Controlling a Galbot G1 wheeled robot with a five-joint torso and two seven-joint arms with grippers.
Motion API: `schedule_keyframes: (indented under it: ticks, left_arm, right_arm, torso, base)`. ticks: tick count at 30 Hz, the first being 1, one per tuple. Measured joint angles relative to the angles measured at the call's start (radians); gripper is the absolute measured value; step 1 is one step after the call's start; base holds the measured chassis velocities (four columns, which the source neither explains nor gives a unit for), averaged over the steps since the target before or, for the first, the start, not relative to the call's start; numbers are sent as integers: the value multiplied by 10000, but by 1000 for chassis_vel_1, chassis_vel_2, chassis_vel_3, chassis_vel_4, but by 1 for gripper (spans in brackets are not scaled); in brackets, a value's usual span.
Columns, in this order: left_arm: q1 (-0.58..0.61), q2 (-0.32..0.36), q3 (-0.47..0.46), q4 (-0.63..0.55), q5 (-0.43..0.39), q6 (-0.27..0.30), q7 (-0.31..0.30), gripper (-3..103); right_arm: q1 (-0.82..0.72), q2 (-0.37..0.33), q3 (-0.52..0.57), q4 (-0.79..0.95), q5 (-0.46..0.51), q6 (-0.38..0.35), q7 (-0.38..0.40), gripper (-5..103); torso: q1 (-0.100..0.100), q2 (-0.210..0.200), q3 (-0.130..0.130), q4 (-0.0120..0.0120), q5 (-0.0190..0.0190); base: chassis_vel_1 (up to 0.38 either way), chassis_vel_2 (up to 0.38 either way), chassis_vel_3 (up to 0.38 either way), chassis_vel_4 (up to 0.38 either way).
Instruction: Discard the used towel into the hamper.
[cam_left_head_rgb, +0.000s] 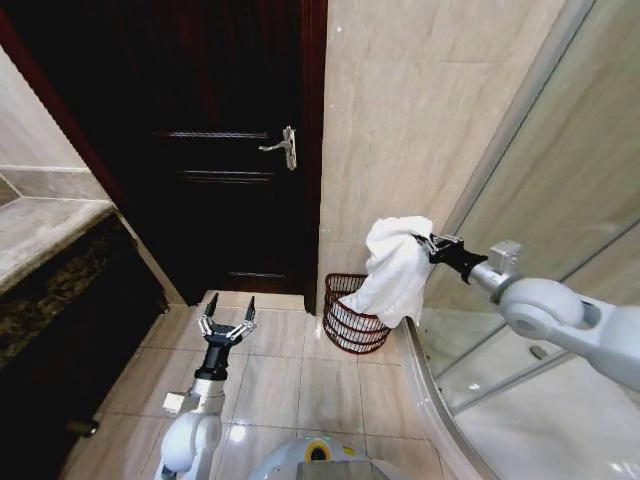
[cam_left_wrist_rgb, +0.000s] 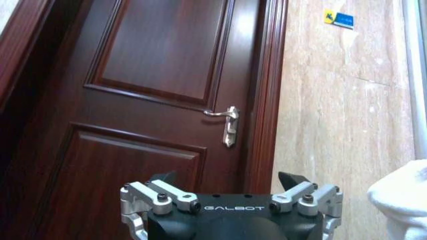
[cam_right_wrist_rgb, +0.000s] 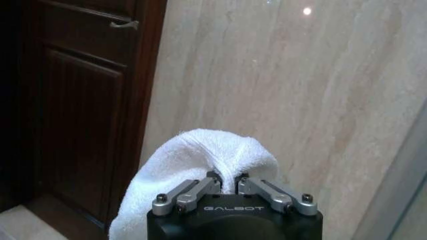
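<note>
Our right gripper (cam_left_head_rgb: 425, 243) had its jaws pinched tight on a fold of the white towel (cam_left_head_rgb: 393, 268). In the right wrist view the two fingers (cam_right_wrist_rgb: 193, 192) met with the cloth (cam_right_wrist_rgb: 193, 165) bunched between them. The towel hung down from the jaws in mid-air. Its low end dangled just over the hamper (cam_left_head_rgb: 350, 315), at about 7 o'clock from the gripper.

The hamper stood on the tile floor (cam_left_head_rgb: 290, 380), up against the beige wall (cam_left_head_rgb: 420, 120). The curved glass shower wall (cam_left_head_rgb: 560, 200) was at its 3 o'clock, close beside it. The dark door (cam_left_head_rgb: 230, 150) with its silver handle (cam_left_head_rgb: 283, 146) was at the hamper's 10 o'clock.

Our left gripper (cam_left_head_rgb: 227, 327) waited low over the floor, well apart from the hamper at its 9 o'clock. Its jaws were spread wide and held nothing. A dark counter (cam_left_head_rgb: 50, 260) stood farther out at 9 o'clock. Nothing stood between the towel and the open top of the hamper.
</note>
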Motion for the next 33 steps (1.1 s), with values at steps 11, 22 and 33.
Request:
schedule_keyframes:
  ticks: [11,22,33]
  left_arm:
    - [-20,27,0,41,15,108,39,100]
    - [-215,-14,44,291,24,-279,23,100]
    - [-227,-9,73,291,16,-244,107,100]
  right_arm:
    - [129,42,49,-192,94,94,-18,9]
    - [210,350,55,-170,30,110,-3,9]
    - [222,439,44,-117,-20,48,69,9]
  torso:
    - [1,-1,1,1,2]
    - [1,-1,1,5,1]
    - [1,-1,1,1,1]
  base:
    - [0,0,0,0]
    - [28,18,24,30]
    - [0,0,0,0]
